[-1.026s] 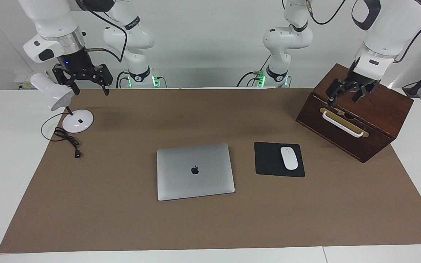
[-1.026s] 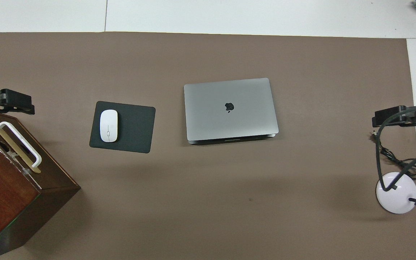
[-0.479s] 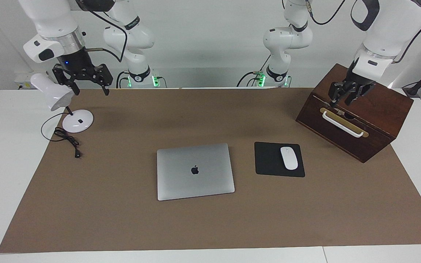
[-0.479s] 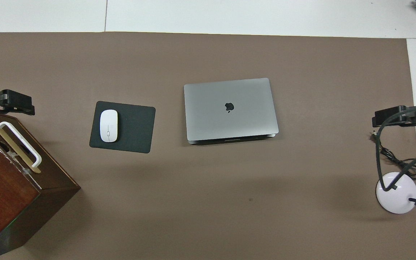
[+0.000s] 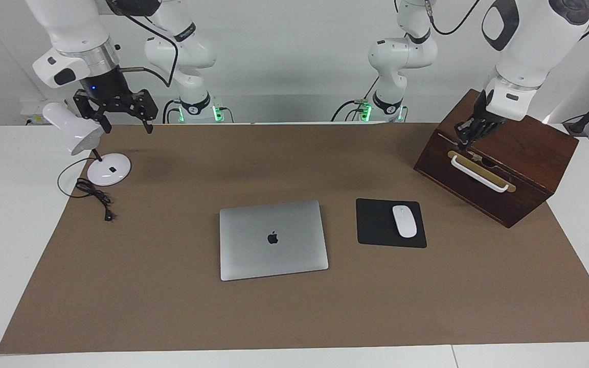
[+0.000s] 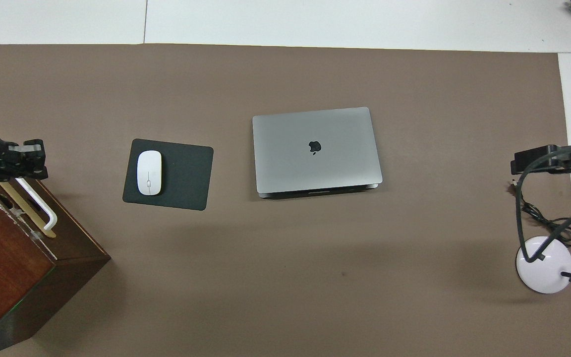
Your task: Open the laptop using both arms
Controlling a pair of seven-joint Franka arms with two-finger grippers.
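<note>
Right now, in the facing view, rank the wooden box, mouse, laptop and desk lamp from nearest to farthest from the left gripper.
From the left gripper, shut:
1. Wooden box: directly under it, at the left arm's end.
2. Mouse: on the black pad, beside the laptop.
3. Laptop: closed, mid-table.
4. Desk lamp: at the right arm's end, below the right gripper.
</note>
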